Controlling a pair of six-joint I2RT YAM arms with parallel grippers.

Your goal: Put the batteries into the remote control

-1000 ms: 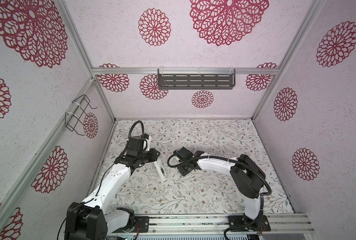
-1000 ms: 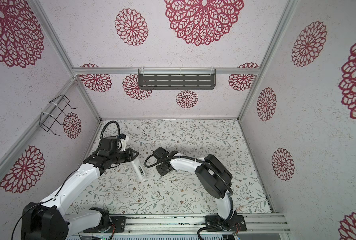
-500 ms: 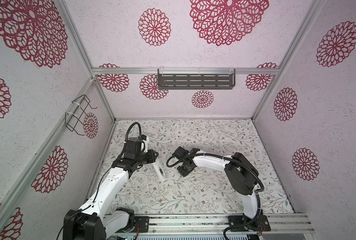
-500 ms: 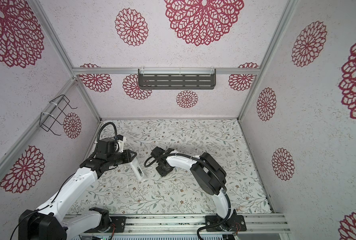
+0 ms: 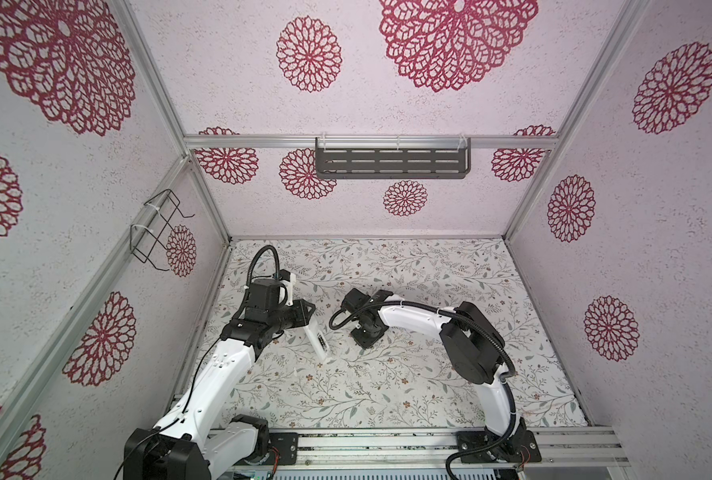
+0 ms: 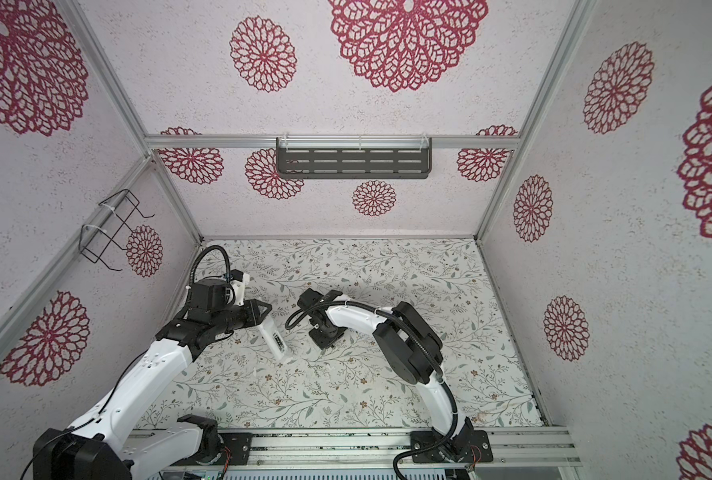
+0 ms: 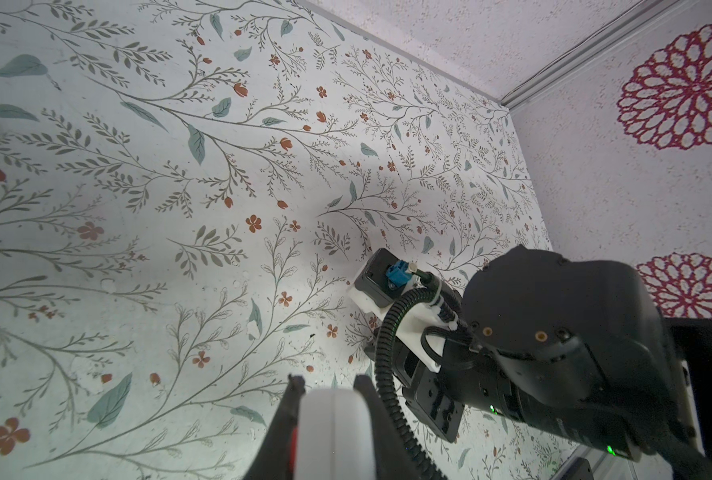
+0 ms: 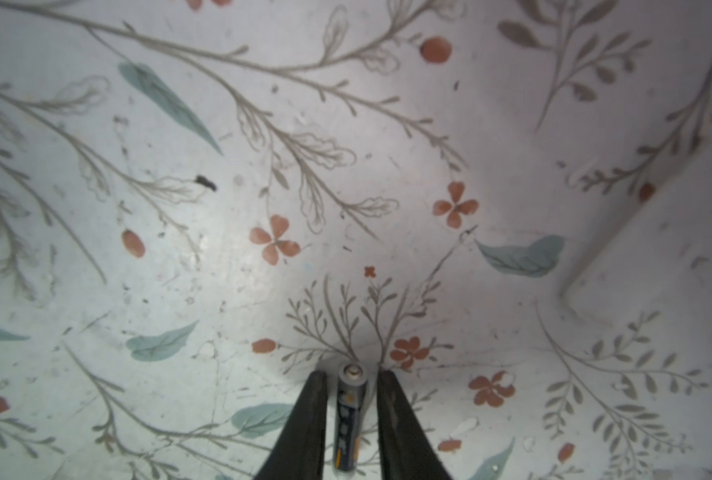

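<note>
A floral-printed counter [image 5: 387, 374] sits inside pale walls [image 5: 229, 83] stamped with crimson rosettes, and a grey slotted shelf [image 5: 391, 163] hangs on the back wall. The left fingers [image 7: 289, 401] clamp the white remote control [image 5: 316, 338], which slants down over the counter's left-middle. The right fingers [image 8: 312, 415] stand slightly parted around one battery [image 8: 348, 419] lying on the counter, with a thin gap on each side.
</note>
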